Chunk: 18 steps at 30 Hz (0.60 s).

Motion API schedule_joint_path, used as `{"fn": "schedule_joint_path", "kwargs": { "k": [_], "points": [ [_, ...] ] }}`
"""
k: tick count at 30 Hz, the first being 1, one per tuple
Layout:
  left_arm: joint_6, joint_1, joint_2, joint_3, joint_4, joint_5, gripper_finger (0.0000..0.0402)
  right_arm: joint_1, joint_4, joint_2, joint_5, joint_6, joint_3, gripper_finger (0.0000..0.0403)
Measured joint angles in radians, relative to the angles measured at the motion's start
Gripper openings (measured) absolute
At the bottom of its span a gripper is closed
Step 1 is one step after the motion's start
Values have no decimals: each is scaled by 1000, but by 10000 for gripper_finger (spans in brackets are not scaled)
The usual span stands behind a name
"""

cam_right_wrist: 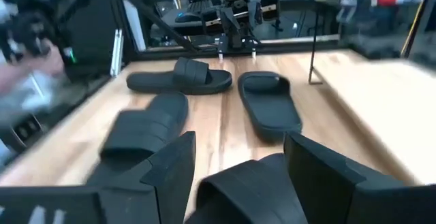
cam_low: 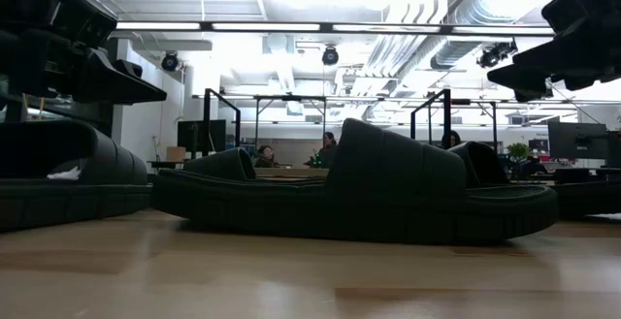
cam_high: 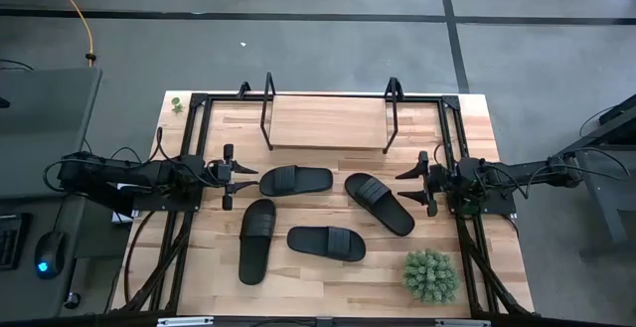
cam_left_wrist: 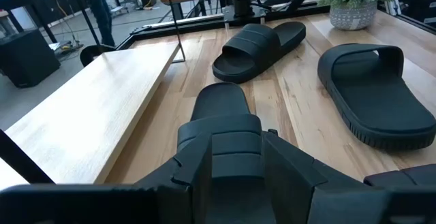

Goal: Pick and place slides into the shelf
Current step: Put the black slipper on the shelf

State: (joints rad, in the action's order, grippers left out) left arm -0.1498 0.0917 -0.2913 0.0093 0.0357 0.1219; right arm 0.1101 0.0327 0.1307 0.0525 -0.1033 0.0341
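Grey concrete flooring is surrounding the wooden table in the high view, where four slides are lying on the tabletop before the shelf, whose board is bare. The left gripper is hovering at one slide's end, partly spread, holding nothing; the right gripper is standing wide beside another. Low view: slides are blocking most detail. Wrist views: the slides are looking light and flexible; gripping the strap edge seems best.
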Motion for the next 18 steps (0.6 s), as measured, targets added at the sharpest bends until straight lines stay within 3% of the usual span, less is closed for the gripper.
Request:
{"fn": "schedule_joint_path", "kwargs": {
  "k": [4, 18],
  "points": [
    [77, 0, 0, 0, 2, 1, 111, 0, -14, 0, 34, -150, 0, 213],
    [293, 0, 0, 0, 197, 2, 111, 0, -60, 0, 342, -338, 0, 213]
  ]
}}
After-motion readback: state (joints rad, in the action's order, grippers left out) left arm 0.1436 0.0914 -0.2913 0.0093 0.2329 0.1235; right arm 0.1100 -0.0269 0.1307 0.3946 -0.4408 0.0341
